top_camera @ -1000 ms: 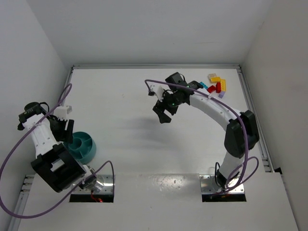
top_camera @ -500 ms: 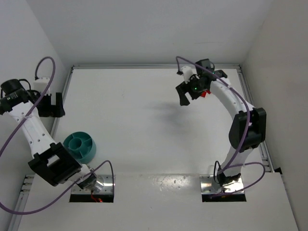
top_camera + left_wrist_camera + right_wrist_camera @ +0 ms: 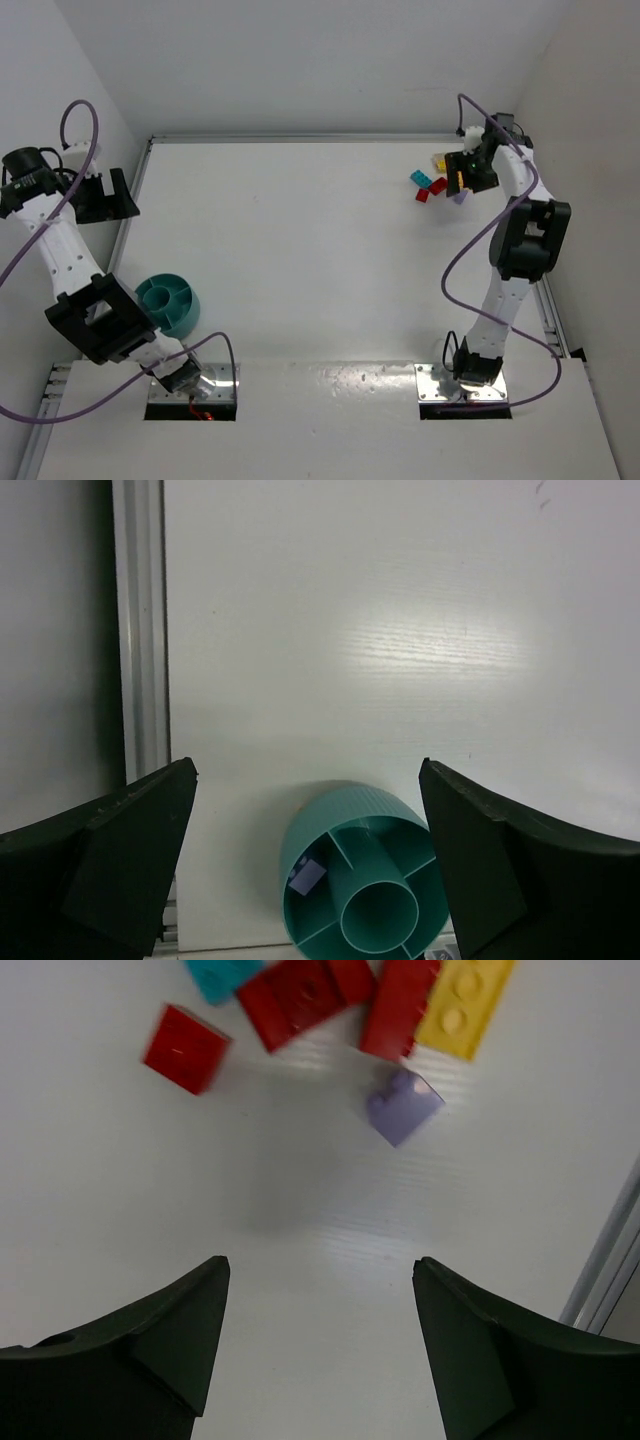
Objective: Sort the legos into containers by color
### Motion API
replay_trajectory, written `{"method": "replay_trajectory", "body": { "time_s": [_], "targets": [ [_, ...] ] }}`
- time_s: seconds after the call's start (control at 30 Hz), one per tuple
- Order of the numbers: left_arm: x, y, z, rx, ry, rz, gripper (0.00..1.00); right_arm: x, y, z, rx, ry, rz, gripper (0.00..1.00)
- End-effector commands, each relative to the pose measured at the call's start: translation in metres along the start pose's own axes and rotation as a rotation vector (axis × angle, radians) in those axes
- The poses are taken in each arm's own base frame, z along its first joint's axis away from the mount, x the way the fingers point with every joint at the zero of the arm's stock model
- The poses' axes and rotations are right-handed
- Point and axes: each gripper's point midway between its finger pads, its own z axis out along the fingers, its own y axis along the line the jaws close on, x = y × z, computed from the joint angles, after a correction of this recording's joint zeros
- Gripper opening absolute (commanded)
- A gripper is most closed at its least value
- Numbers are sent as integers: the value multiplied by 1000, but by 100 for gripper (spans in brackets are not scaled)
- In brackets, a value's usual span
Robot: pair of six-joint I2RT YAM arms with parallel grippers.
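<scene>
The legos lie in a cluster at the back right: two yellow bricks (image 3: 465, 1000), three red bricks (image 3: 185, 1048) (image 3: 300, 995) (image 3: 400, 1005), a teal one (image 3: 220, 972) and a lilac one (image 3: 403, 1107). My right gripper (image 3: 320, 1262) (image 3: 466, 175) hovers open just short of them, with nothing between its fingers. The teal bowl (image 3: 168, 303) (image 3: 365, 880) stands at the near left, and one lilac brick (image 3: 308, 877) lies in a compartment of it. My left gripper (image 3: 308, 770) (image 3: 103, 200) is high above the bowl by the left rail, wide open and holding nothing.
An aluminium rail (image 3: 135, 190) (image 3: 140, 630) runs along the table's left edge and another (image 3: 610, 1270) along the right edge, close to the bricks. White walls enclose the table. Metal base plates (image 3: 190, 390) (image 3: 463, 385) sit at the near edge.
My left gripper opened at the bowl, then rose and drew back to the left rail. The right arm swung from the table's middle to the bricks at the back right.
</scene>
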Motion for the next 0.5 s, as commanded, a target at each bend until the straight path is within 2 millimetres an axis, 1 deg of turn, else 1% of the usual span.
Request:
{"method": "replay_trajectory", "body": {
  "time_s": [0.0, 0.03, 0.07, 0.1, 0.13, 0.17, 0.2, 0.23, 0.27, 0.3, 0.33, 0.37, 0.4, 0.43, 0.47],
  "targets": [
    [-27, -1, -14, -56, -131, -42, 100, 25, -19, 6, 43, 54, 145, 74],
    [-32, 1, -14, -61, -150, -51, 100, 29, -16, 9, 31, 58, 159, 74],
    [-32, 0, -14, -64, -158, -56, 100, 36, -17, 11, 31, 71, 184, 74],
    [-31, 1, -12, -64, -160, -55, 100, 37, -16, 14, 33, 68, 214, 74],
    [-31, 0, -12, -63, -160, -69, 100, 42, -16, 15, 42, 83, 226, 76],
    [-34, 1, -12, -66, -171, -76, 100, 45, -17, 22, 39, 92, 228, 76],
    [-35, -2, -11, -59, -169, -69, 100, 48, -20, 30, 49, 109, 239, 76],
    [-34, 0, -11, -68, -167, -70, 100, 50, -25, 33, 54, 114, 266, 76],
    [-34, -1, -11, -67, -167, -84, 100, 51, -28, 36, 64, 121, 267, 76],
    [-33, 0, -8, -64, -160, -88, 100, 47, -29, 38, 66, 115, 278, 76],
    [-33, 1, -8, -72, -157, -100, 100, 51, -33, 44, 68, 127, 303, 74],
    [-33, 1, -8, -72, -157, -100, 100, 54, -32, 47, 66, 136, 317, 74],
    [-33, 1, -8, -71, -158, -109, 100, 47, -34, 47, 72, 115, 328, 73],
    [-32, 2, -9, -80, -155, -110, 100, 52, -34, 52, 83, 131, 367, 73],
    [-32, 2, -9, -80, -155, -110, 100, 50, -38, 53, 105, 123, 385, 71]
  ]
}}
